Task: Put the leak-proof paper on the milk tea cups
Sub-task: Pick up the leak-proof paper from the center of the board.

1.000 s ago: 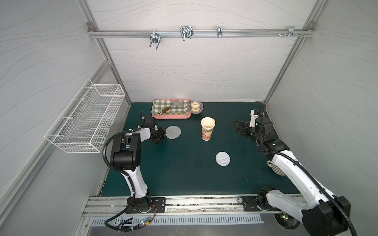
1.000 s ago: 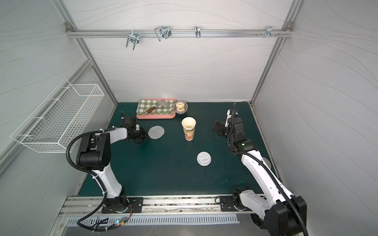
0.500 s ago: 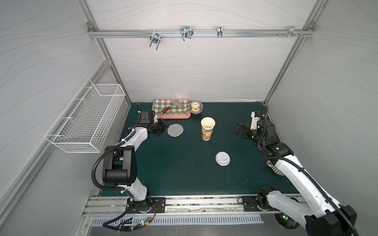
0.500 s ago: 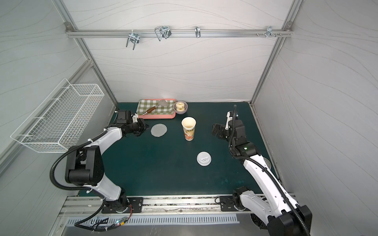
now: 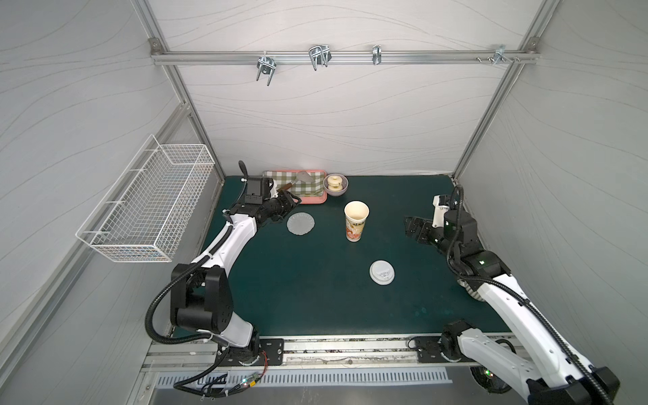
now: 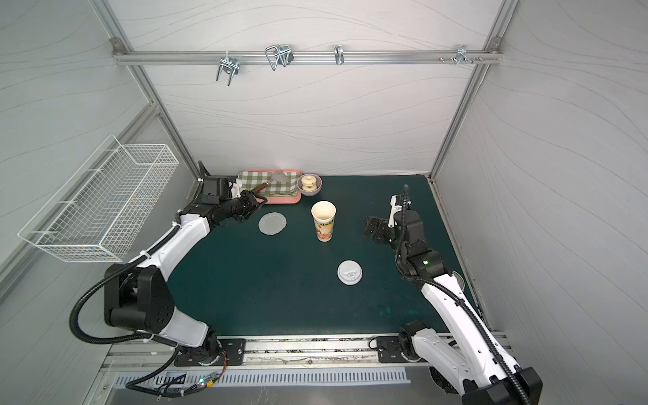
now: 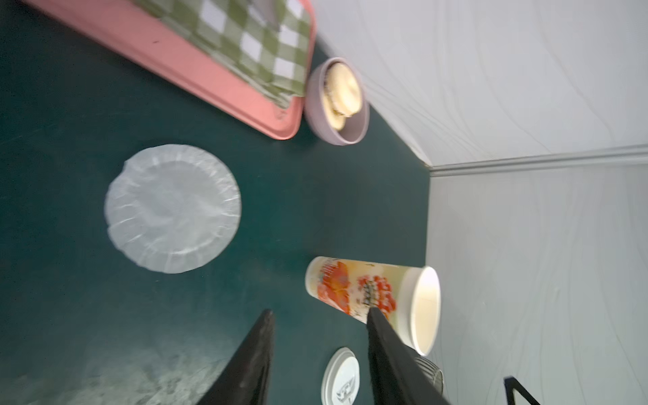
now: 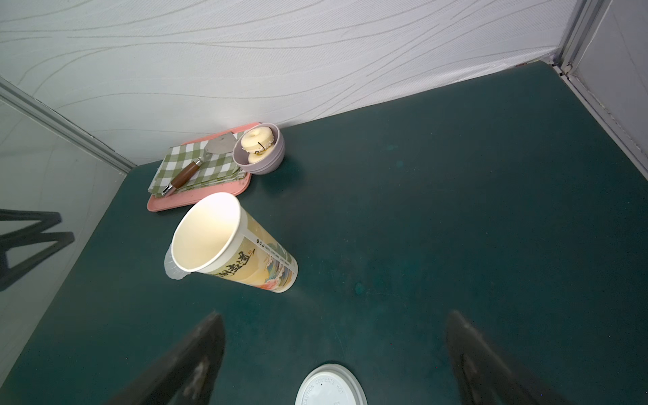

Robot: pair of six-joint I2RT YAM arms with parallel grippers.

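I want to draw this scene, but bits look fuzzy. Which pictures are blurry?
Left wrist view: everything is smeared, the paper and cup too, and the cup looks sideways only because the camera is turned. Right wrist view: the cup is sharp, but the right gripper up close is fuzzy. Both top views: sharp.

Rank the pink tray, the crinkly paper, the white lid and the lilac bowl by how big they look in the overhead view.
1. pink tray
2. leak-proof paper, only slightly bigger than the next two
3. white lid and lilac bowl: about alike; the lid sits nearer the camera, so unranked.
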